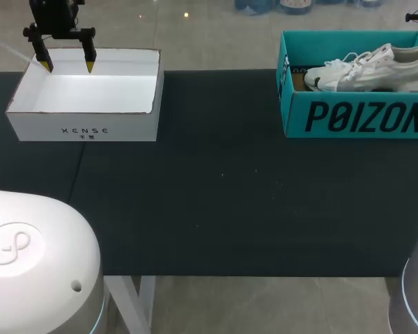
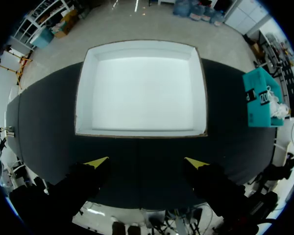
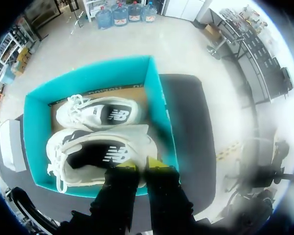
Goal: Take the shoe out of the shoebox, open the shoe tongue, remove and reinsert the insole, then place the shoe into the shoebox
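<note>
Shoe (image 3: 103, 154) lies in shoebox (image 1: 355, 118) at table's 2 o'clock. Right gripper (image 3: 140, 164) is at its heel; it holds the shoe. Left gripper (image 1: 68, 68) at 10 o'clock, wide open, empty. Advise keeping a firm heel-collar pinch and a vertical lift.

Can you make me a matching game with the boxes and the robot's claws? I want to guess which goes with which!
Things:
1. white box
2. teal shoebox
3. left claw
4. right claw

Clues:
A. has two white shoes in it
B. open, near the white box
C. nothing inside
D. right at one of the shoes

Pairs: 1-C, 2-A, 3-B, 4-D
</note>
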Robot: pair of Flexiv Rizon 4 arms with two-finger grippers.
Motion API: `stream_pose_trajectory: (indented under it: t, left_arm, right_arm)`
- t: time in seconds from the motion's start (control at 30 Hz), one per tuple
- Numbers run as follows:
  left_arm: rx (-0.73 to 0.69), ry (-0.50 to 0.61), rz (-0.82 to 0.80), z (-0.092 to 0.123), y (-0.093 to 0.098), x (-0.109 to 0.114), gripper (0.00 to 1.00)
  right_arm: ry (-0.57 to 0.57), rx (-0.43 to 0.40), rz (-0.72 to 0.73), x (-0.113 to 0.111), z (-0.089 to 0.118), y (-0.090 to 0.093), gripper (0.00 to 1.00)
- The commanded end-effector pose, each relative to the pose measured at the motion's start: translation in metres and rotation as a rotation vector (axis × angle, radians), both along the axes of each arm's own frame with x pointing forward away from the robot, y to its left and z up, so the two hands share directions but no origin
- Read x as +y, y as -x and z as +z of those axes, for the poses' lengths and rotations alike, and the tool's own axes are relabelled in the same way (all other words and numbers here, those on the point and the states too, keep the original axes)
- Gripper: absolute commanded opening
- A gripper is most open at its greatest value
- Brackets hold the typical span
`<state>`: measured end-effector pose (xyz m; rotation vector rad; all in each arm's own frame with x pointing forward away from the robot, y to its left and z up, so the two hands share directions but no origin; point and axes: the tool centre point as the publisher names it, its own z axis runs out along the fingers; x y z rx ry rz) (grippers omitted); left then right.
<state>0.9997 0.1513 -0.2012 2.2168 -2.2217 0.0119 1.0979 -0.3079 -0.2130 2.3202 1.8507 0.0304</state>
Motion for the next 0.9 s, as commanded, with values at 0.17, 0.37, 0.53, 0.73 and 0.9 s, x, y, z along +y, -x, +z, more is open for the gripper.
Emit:
stream_pose_trajectory:
  t: [0.17, 0.37, 0.53, 0.73, 0.9]
  left_arm:
    - [-0.003, -0.003, 0.001, 0.0, 0.002, 0.0, 1.0]
    - [-0.003, -0.003, 0.001, 0.0, 0.002, 0.0, 1.0]
    - [-0.003, -0.003, 0.001, 0.0, 0.002, 0.0, 1.0]
    - [-0.003, -0.003, 0.001, 0.0, 0.002, 0.0, 1.0]
    - [-0.003, -0.003, 0.001, 0.0, 0.002, 0.0, 1.0]
  right_arm:
    - [-0.002, -0.065, 0.015, 0.015, 0.069, 0.022, 0.0]
    - [0.002, -0.162, 0.06, 0.034, 0.109, 0.047, 0.0]
    - [-0.002, -0.191, 0.067, 0.053, 0.119, 0.08, 0.0]
    - [-0.042, -0.179, 0.028, 0.084, 0.113, 0.137, 0.0]
    - [-0.063, -0.16, -0.009, 0.124, 0.106, 0.186, 0.0]
